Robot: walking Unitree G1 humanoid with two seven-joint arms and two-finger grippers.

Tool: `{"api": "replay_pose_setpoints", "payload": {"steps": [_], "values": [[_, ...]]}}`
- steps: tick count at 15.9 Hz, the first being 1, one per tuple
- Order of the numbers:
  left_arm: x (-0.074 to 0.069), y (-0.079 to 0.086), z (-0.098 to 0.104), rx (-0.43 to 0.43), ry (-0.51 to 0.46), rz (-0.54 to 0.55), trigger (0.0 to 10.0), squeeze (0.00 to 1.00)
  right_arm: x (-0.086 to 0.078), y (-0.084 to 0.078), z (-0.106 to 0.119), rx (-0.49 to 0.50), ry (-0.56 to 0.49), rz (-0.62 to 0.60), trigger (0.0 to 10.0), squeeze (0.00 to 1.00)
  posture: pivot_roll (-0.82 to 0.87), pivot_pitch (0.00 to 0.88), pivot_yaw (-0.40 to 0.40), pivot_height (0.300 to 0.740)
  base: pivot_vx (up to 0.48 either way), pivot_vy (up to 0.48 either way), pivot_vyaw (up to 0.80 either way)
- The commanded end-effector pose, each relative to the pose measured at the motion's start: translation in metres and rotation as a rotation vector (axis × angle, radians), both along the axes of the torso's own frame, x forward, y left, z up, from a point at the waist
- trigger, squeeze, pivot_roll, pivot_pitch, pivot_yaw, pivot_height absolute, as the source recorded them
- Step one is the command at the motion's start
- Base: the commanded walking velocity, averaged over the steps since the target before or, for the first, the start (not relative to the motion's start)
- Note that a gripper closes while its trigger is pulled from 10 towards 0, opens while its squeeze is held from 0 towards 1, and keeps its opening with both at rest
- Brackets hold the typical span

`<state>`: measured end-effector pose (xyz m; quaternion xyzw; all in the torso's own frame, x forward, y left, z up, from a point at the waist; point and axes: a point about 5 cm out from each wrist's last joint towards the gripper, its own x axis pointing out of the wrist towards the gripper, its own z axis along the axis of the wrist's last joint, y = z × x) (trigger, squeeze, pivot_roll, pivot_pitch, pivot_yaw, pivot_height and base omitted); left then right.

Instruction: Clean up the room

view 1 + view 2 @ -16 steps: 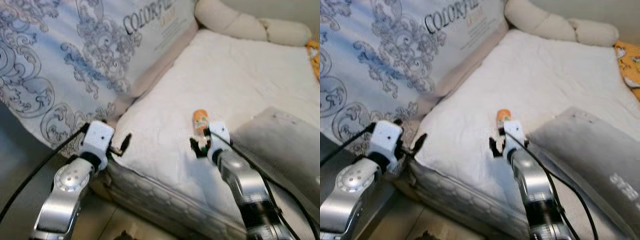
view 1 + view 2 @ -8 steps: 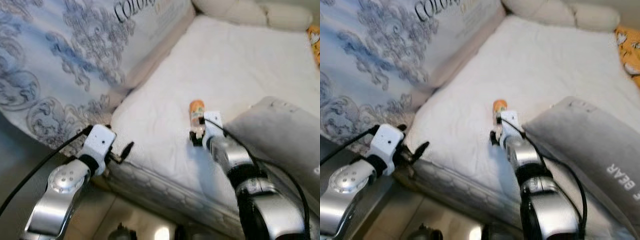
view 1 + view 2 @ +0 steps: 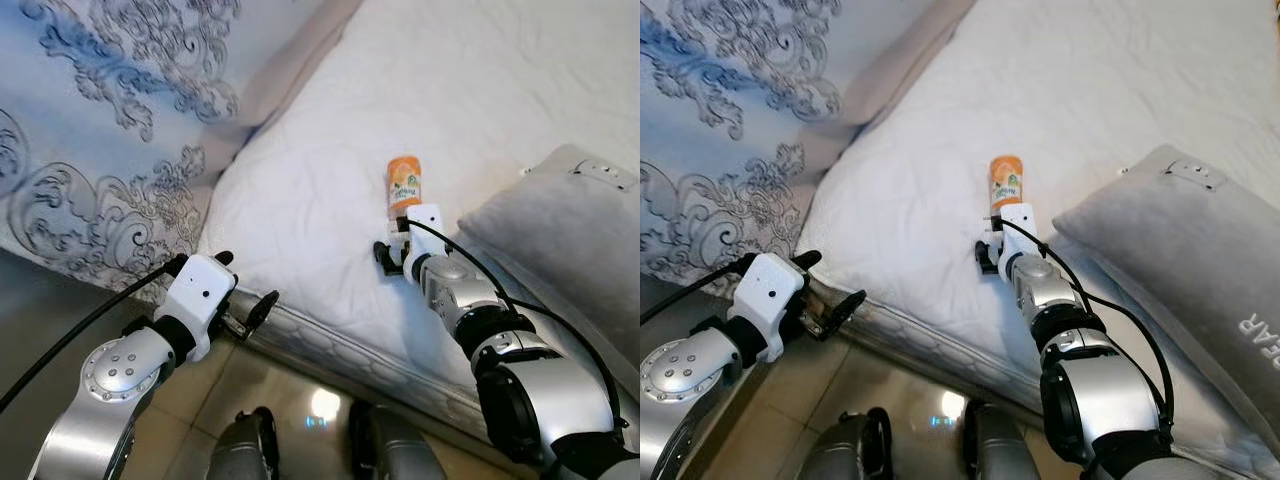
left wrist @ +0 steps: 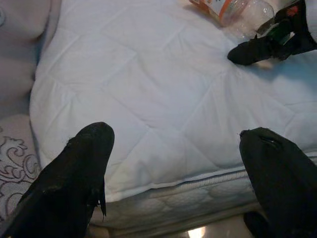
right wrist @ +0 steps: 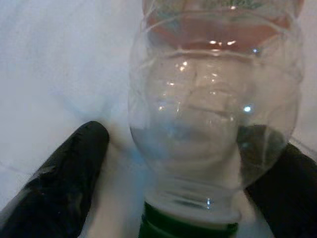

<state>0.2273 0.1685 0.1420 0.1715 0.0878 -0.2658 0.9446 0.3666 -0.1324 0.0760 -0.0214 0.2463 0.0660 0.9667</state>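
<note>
The right hand (image 5: pixel 168 173) is spread open astride the neck of the bottle (image 3: pixel 404 185), which lies on the bed (image 3: pixel 300 200). Seat both fingers (image 5: pixel 69 168) around the clear shoulder before you clench. The left hand (image 3: pixel 250 315) hangs open at the mattress edge.

A white quilted mattress (image 3: pixel 300 200) fills the scene. A blue-grey scroll-patterned mattress (image 3: pixel 110 130) leans along its left edge; a grey pillow (image 3: pixel 1180 250) lies at its right edge. Glossy tiled floor (image 3: pixel 200 400) reflects a light.
</note>
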Motion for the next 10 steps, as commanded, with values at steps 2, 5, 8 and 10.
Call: {"api": "replay_pose_setpoints", "payload": {"steps": [2, 5, 8, 10], "values": [[-0.004, 0.0, 0.001, -0.009, 0.004, 0.01, 10.0, 0.65, -0.007, 0.0, -0.011, 0.03, 0.039, -0.013, 0.0, 0.0, -0.01, 0.336, 0.003, 0.74, 0.0, 0.0, 0.0], [-0.005, -0.003, -0.002, -0.017, -0.002, 0.017, 10.0, 0.65, -0.004, 0.003, -0.006, 0.041, -0.021, 0.009, 0.0, 0.0, -0.03, 0.291, 0.004, 0.74, 0.0, 0.0, 0.0], [-0.006, -0.005, -0.005, -0.029, -0.008, 0.019, 10.0, 0.65, -0.006, 0.008, -0.007, 0.052, -0.056, 0.029, 0.0, 0.0, -0.04, 0.249, 0.004, 0.74, 0.0, 0.0, 0.0], [-0.007, -0.008, -0.006, -0.037, -0.001, -0.003, 10.0, 0.64, -0.007, 0.01, -0.009, 0.052, -0.057, 0.03, 0.0, 0.0, -0.04, 0.231, 0.003, 0.74, 0.0, 0.0, 0.0]]}}
